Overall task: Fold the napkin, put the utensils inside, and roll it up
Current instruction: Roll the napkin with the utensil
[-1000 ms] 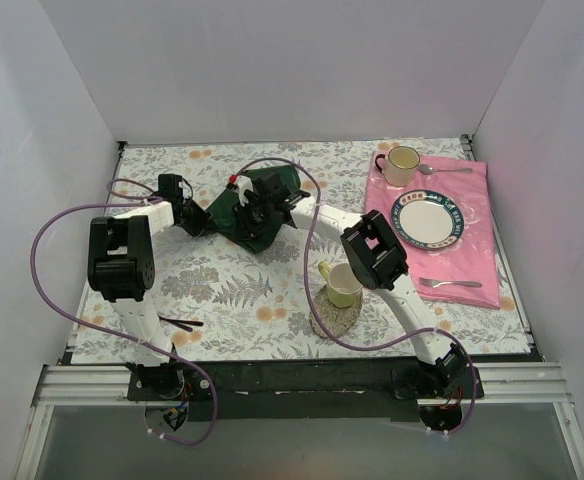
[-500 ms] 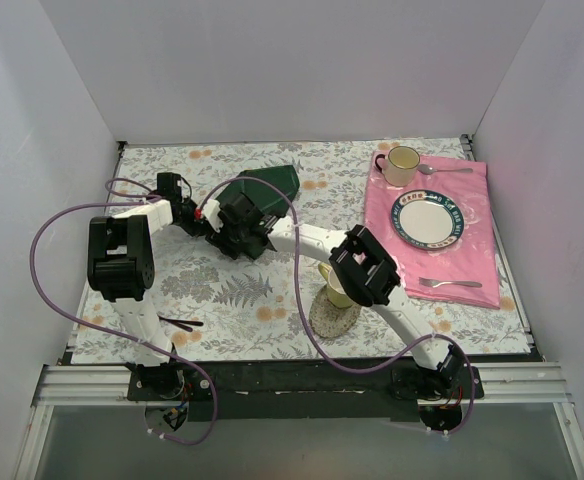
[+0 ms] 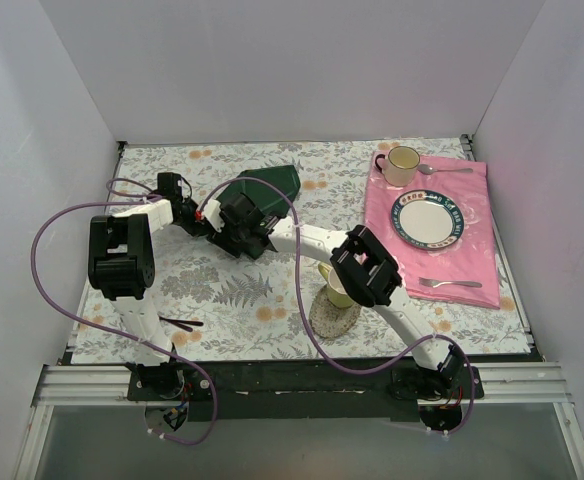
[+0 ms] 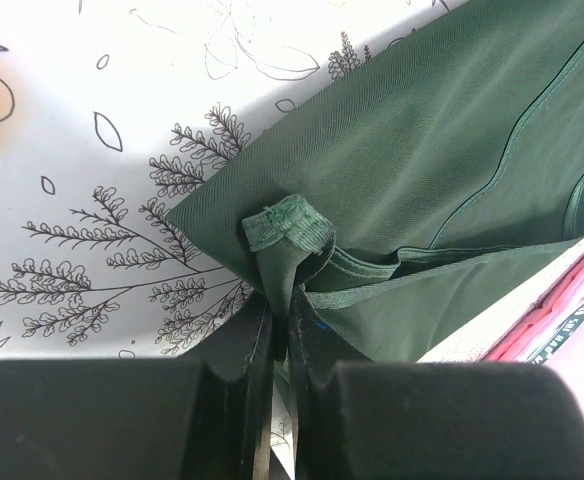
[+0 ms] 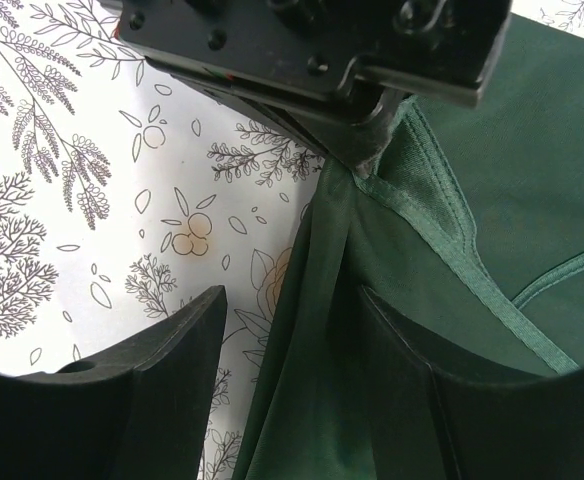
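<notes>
The dark green napkin (image 3: 268,184) lies folded over on the floral tablecloth, back centre. My left gripper (image 3: 201,221) is shut on the napkin's near-left corner (image 4: 287,225), which bunches up between the fingertips; the napkin (image 4: 422,140) spreads away to the right. My right gripper (image 3: 234,224) sits right beside the left one, jaws open, with a hanging fold of the napkin (image 5: 322,330) between its fingers (image 5: 172,350). The left gripper's body (image 5: 312,45) fills the top of the right wrist view. The slate-blue fork is the thin dark utensil near the left arm's base.
A thin dark utensil (image 3: 180,322) lies near the left arm's base. A green cup (image 3: 340,285) stands on a round coaster. On the pink cloth (image 3: 472,255) at right are a plate (image 3: 428,219), a cup (image 3: 402,161), a silver spoon (image 3: 444,169) and a silver fork (image 3: 450,284).
My right gripper has turned almost in place just beside my left gripper. The napkin has stayed about where it was. The last half second shows almost no movement.
</notes>
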You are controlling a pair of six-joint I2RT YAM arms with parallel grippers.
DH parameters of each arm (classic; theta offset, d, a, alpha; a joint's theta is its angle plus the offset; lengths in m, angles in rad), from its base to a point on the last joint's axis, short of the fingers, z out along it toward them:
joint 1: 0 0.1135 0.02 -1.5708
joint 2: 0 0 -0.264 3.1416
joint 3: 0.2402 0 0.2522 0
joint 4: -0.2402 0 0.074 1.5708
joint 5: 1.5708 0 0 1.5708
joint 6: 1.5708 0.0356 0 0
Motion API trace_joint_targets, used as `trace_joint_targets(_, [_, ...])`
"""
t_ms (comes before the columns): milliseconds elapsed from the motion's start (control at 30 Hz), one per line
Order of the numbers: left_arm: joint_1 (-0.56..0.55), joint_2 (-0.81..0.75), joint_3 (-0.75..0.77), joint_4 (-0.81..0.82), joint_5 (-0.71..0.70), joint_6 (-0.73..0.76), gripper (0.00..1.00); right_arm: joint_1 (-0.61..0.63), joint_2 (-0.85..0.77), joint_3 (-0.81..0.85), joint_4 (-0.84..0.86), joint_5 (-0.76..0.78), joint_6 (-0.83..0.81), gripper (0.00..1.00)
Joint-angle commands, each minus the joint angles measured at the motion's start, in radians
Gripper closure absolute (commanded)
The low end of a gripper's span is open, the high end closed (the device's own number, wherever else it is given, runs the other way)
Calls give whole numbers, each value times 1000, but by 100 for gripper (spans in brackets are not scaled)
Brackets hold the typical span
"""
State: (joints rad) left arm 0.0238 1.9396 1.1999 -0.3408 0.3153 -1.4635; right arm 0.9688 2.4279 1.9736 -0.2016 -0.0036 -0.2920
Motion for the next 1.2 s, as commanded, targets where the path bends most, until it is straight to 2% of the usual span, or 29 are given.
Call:
trace_joint_targets(0, [1,-8,33,-26,8,6,100,-7,-29,16,10,31,-22,38])
trace_joint_targets(600, [7,2,53,-49,41,23,100,-36,82,62,-4,74,-10,43])
trace_joint_targets(700, [10,4,61,-50,41,28,100,-35,68,33,10,50,10,51])
trace_joint_targets(833, [16,13,75,-55,44,35,100,-39,69,36,1,10,66,73])
trace_joint_targets(967, [18,28,105,-53,48,54,92,-67,63,42,-16,-154,160,91])
trace_joint_targets(1033, [18,30,110,-44,51,61,81,-85,68,65,-28,-225,241,99])
trace_joint_targets(1067, [18,24,112,-32,53,63,75,-106,66,61,-28,-287,270,99])
trace_joint_targets(1100, [18,18,112,-27,51,66,65,-119,65,57,-13,-318,331,99])
trace_joint_targets(1167, [16,-7,112,-11,44,75,58,-151,57,32,7,-392,382,99])
